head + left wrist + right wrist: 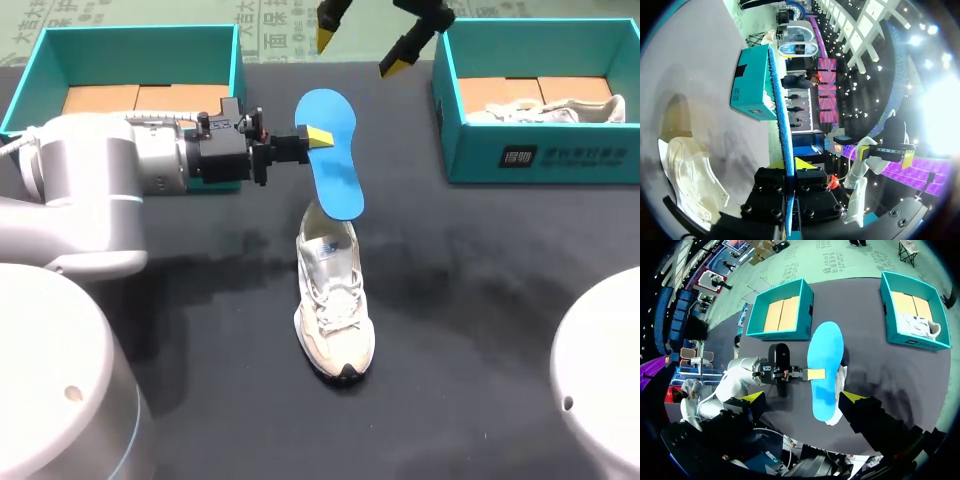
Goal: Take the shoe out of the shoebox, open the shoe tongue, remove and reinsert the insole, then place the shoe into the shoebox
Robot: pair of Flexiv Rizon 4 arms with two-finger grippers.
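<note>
On bench (pixel 500 300): left shoebox (pixel 130 50) bare, right shoebox (pixel 540 150) with white print on front, probably a logo, too small for me to read. White shoe (pixel 335 310) out, standing mid-bench. Blue insole (pixel 332 150) out, above heel, clamped in my left end effector (pixel 316 138). My right end effector (pixel 360 50) spread wide, empty. Left, I judge: reinsert insole, rebox shoe.

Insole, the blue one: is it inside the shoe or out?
Out. The left tool holds the insole up over the shoe, its whole blue shape showing. Whether its end touches the shoe, cannot tell.
</note>
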